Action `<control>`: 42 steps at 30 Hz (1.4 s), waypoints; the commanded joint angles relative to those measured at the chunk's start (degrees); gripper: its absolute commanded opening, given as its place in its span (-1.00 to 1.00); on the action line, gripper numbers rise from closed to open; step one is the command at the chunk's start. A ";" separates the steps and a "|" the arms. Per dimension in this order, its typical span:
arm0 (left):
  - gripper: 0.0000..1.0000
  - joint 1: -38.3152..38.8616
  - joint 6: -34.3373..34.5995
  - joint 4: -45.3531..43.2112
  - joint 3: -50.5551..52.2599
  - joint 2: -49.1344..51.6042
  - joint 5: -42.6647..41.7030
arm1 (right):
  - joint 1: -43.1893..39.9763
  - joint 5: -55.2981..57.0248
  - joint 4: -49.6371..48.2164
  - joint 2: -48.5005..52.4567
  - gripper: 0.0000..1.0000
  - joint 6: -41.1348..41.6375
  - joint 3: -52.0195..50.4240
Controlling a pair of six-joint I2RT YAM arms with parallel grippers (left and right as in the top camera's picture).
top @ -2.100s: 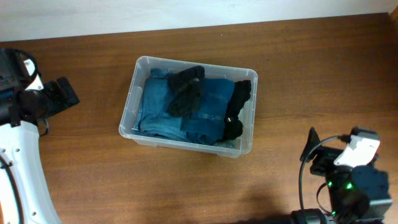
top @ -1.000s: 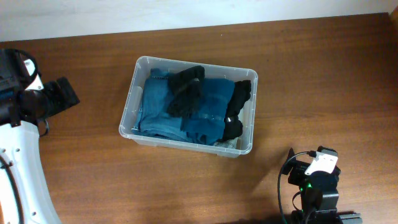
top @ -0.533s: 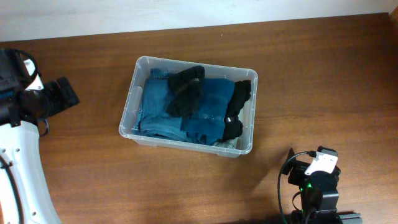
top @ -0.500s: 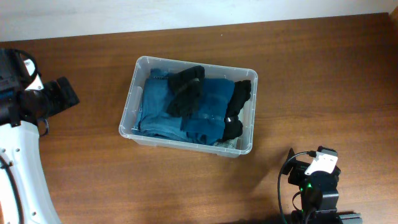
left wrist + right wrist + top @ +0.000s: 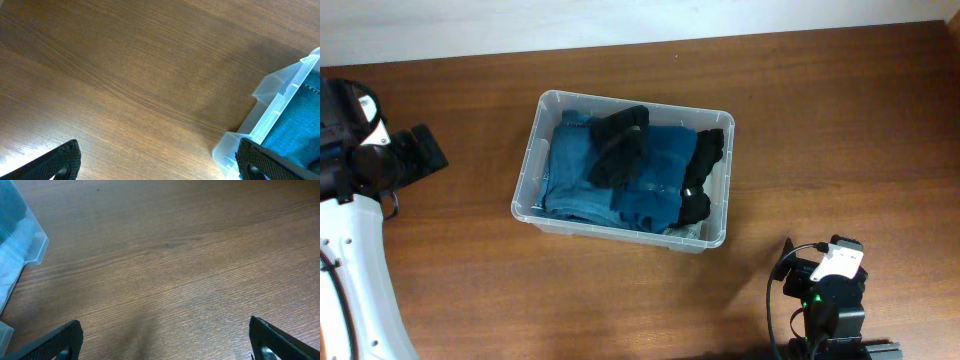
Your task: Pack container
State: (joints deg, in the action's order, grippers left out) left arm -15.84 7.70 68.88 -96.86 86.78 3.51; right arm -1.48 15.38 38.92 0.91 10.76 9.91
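Note:
The container (image 5: 530, 175) is a clear plastic tub in the middle of the wooden table in the overhead view. It holds folded blue cloth (image 5: 570, 175) with black garments (image 5: 618, 150) on top and along its right side. My left gripper (image 5: 420, 150) is at the far left, apart from the tub, open and empty; its wrist view shows the tub's corner (image 5: 272, 107) at the right. My right gripper (image 5: 800, 265) is at the bottom right, open and empty over bare wood; its wrist view shows the tub's edge (image 5: 27, 250) at the left.
The table's far edge (image 5: 720, 35) meets a pale wall along the top. My left arm's white body (image 5: 355, 270) fills the lower left corner.
The right arm lowered toward the table, then stopped. The left arm, the container and its contents have not moved.

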 commanded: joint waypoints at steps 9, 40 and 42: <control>0.99 8.96 -12.07 -6.67 0.50 -11.28 -3.41 | -0.48 -0.13 -0.13 -0.61 0.97 0.63 -0.48; 0.99 19.54 -25.35 -36.57 69.51 -62.47 -12.37 | -0.48 -0.13 -0.13 -0.61 0.97 0.63 -0.48; 0.99 19.54 -25.35 -37.48 72.96 -66.07 -12.76 | -0.48 -0.13 -0.13 -0.61 0.97 0.63 -0.48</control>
State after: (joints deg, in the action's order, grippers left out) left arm 3.49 -16.97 32.36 -27.73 24.64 -7.29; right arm -1.48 15.14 38.89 0.91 10.76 9.91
